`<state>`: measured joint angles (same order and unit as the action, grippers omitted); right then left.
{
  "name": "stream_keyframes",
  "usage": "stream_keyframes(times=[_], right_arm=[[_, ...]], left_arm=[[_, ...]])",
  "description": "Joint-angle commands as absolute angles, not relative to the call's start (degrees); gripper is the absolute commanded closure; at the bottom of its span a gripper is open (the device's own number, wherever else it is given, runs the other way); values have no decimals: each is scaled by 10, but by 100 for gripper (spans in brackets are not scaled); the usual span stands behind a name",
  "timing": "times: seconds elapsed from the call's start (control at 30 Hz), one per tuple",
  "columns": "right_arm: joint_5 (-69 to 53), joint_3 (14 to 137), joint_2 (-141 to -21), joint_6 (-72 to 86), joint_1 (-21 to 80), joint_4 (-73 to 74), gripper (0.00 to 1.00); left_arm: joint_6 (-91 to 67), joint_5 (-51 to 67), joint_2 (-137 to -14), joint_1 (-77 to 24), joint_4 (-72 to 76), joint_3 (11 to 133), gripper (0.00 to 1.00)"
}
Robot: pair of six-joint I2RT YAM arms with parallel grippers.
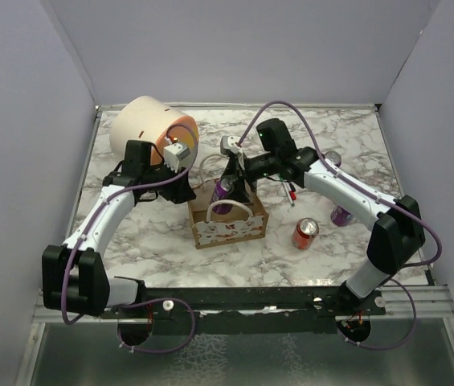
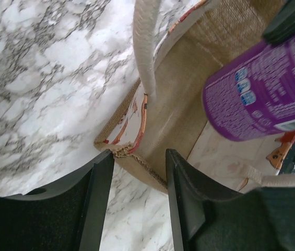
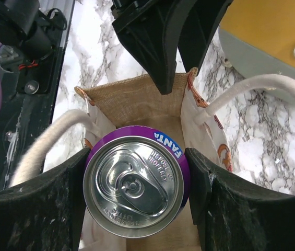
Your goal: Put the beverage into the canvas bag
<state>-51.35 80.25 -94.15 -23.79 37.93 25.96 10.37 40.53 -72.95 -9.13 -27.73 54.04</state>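
Observation:
The canvas bag [image 1: 228, 227] stands upright at the table's middle, tan with cream loop handles and a white band with red marks. My right gripper [image 1: 231, 186] is shut on a purple Fanta can [image 1: 223, 191] and holds it tilted over the bag's open mouth. In the right wrist view the can [image 3: 134, 183] sits between my fingers, with the bag's floor and far wall [image 3: 131, 97] beneath it. My left gripper [image 1: 186, 191] is at the bag's back left corner. In the left wrist view its jaws [image 2: 139, 157] stand apart, astride the bag's rim [image 2: 173, 120], with the can [image 2: 262, 89] at upper right.
A large cream-and-orange cylinder [image 1: 153, 129] lies at the back left, behind my left arm. A red can [image 1: 304, 233] stands right of the bag. Another purple can [image 1: 341, 214] stands partly behind my right arm. Walls enclose the table on three sides.

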Motion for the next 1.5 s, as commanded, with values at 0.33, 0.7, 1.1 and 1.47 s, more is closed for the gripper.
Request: stream_keyframes(times=[0.33,0.7,1.1,1.47], right_arm=[[-515,780,-903,-288,383,225,99],[-521,795,-950,-352,415,254,99],[-474,801,-998,-383,444,241,99],[-443,777,-984,-395,453,229,99]], left_arm=[[150,498,-815,-141,-332,625,47],[189,459,-748,-140,-349,595,33],[178,472,-714,-105,-312,539,50],[163,504,-728,-100,-289,520,59]])
